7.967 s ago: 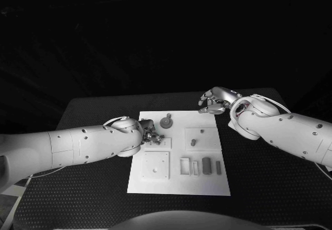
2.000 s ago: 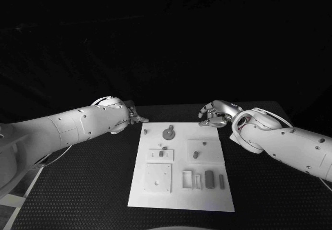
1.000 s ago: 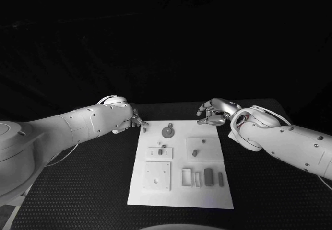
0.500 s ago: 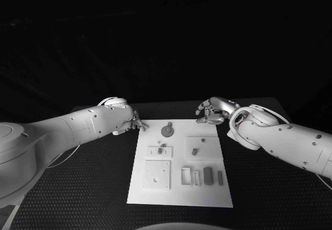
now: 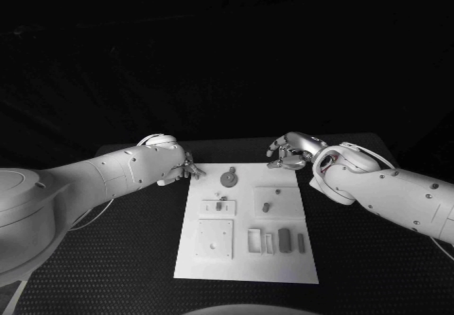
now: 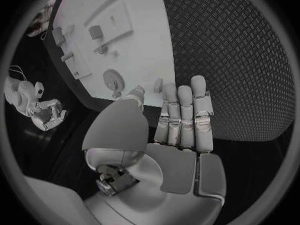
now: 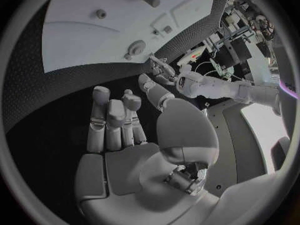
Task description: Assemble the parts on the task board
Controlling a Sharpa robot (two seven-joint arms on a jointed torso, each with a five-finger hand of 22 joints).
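White rectangular task board point(image 5: 248, 259) lying mid-table on black textured table point(image 5: 113, 262), long axis running twelve to six. Left silver many-fingered hand point(image 5: 186, 168) down at the board's eleven o'clock corner, released, fingers straight and side by side in the wrist view, grasping nothing. Right silver many-fingered hand point(image 5: 289, 155) poised past the one o'clock corner, fingers loosely curved and apart, likewise empty, no part between them. On the board: round grey disc part point(image 5: 229, 176) near twelve, apparently seated; small grey peg part point(image 5: 277, 191) upright in the square recess at two; short grey stub part point(image 5: 266, 207) just below it in the same recess; small grey pieces in the low white block point(image 5: 218, 207) at nine to ten. Toward six: raised white square plate point(image 5: 214, 239) with holes at seven, and grey bar parts point(image 5: 284, 238) lying in a row at five, looking not yet placed. Judged roughly midway: upper fixtures populated, lower bars and frame left to fit, neither hand engaged with any part.
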